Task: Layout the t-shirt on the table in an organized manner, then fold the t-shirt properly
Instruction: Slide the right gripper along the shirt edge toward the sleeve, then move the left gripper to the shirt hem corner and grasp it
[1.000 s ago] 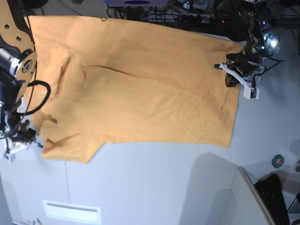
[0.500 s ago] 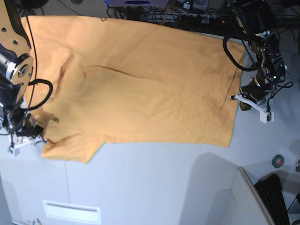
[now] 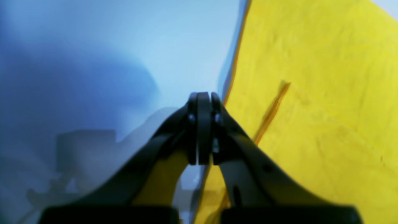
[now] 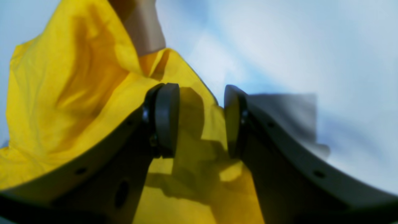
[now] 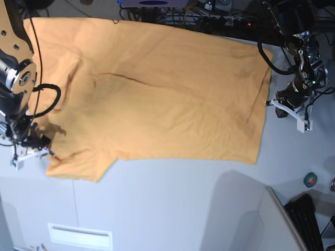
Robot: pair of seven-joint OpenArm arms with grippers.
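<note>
Your left gripper [image 3: 200,130] is sitting with its jaws pressed fully together, gripping nothing, hovering over bare table [image 3: 108,46] just beside the hem edge of the t-shirt [image 3: 317,102]. Your right gripper [image 4: 200,121] is standing with its jaws partly apart, and bunched sleeve cloth is lying between and below the pads [image 4: 166,119]; whether they are touching it I cannot tell. In the base view the t-shirt [image 5: 157,94] is lying spread flat across the table [image 5: 172,209].
</note>
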